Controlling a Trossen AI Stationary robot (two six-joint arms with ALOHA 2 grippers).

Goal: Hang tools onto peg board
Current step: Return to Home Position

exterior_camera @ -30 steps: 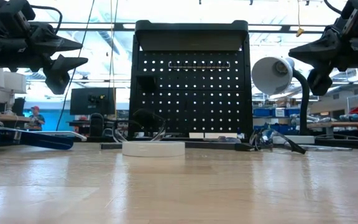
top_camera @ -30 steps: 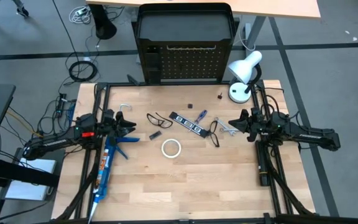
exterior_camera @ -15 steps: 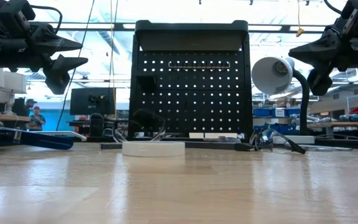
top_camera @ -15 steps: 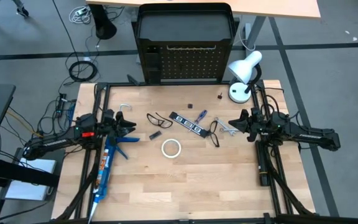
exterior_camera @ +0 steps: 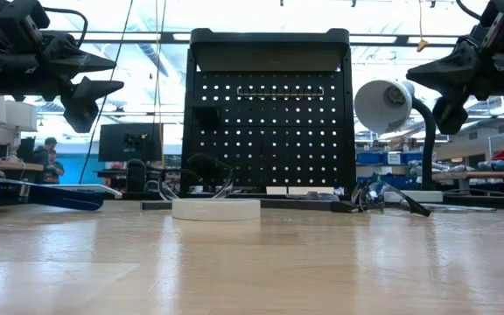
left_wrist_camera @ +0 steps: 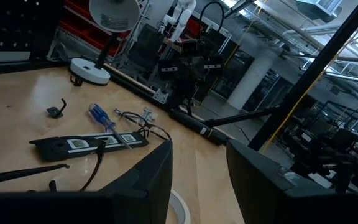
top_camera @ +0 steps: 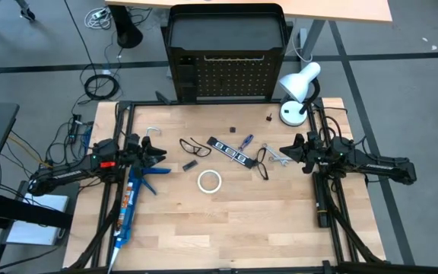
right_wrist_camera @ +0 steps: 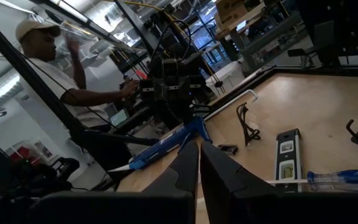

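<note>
1. Judged step: the arms are parking at home. The left gripper [top_camera: 160, 157] is hovering over the table's [top_camera: 242, 221] left side, fingers spread, holding nothing.
2. The right gripper [top_camera: 286, 150] is hovering opposite, fingers nearly touching, empty.
3. The white tape ring [top_camera: 209, 181], blue-handled screwdriver [top_camera: 245, 142] and wrenches [top_camera: 277, 156] are lying mid-table, well apart from the peg board [top_camera: 226, 76] standing at the far edge.
4. Next move is probably calling for one gripper grasping a tool.

Desk lamp [top_camera: 301, 81], blue caulk gun [top_camera: 131, 194]
</note>
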